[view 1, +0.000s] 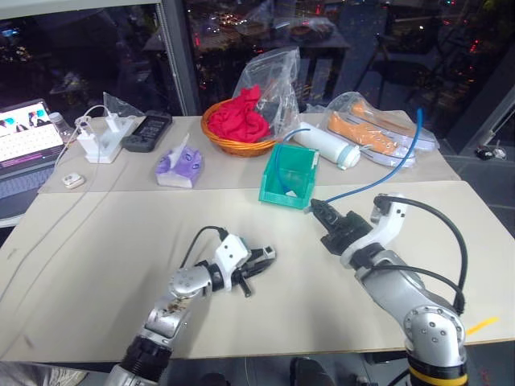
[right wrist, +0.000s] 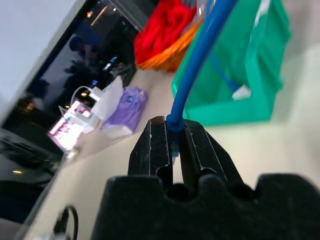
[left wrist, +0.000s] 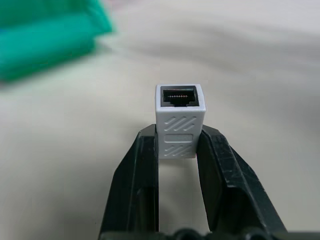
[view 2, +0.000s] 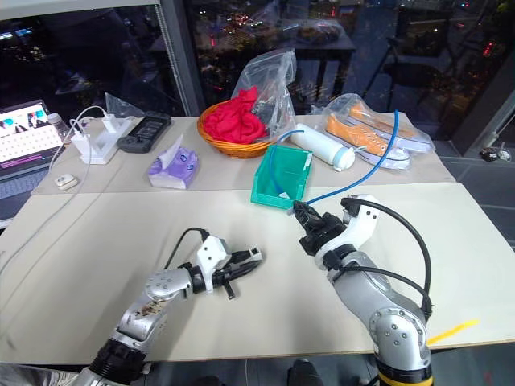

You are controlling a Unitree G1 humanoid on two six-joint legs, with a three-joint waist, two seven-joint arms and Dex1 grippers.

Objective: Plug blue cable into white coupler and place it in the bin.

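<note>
Here, on the left, the left end effector (left wrist: 179, 150) is closed on the white coupler (left wrist: 179, 120), pinching its lower half so the dark socket faces away from the wrist. It hovers low over the pale surface (view 1: 96, 249), pointing toward the right arm. Further right and farther back, the teal bin (view 1: 290, 177) stands on the surface, with one end of the blue cable (view 1: 378, 181) hanging inside it. To the right of that, the right end effector (right wrist: 173, 145) is clamped shut on the cable just behind its plug end, close in front of the bin. From there the cable arcs up and away over the bagged orange items (view 1: 370, 129) at the back.
</note>
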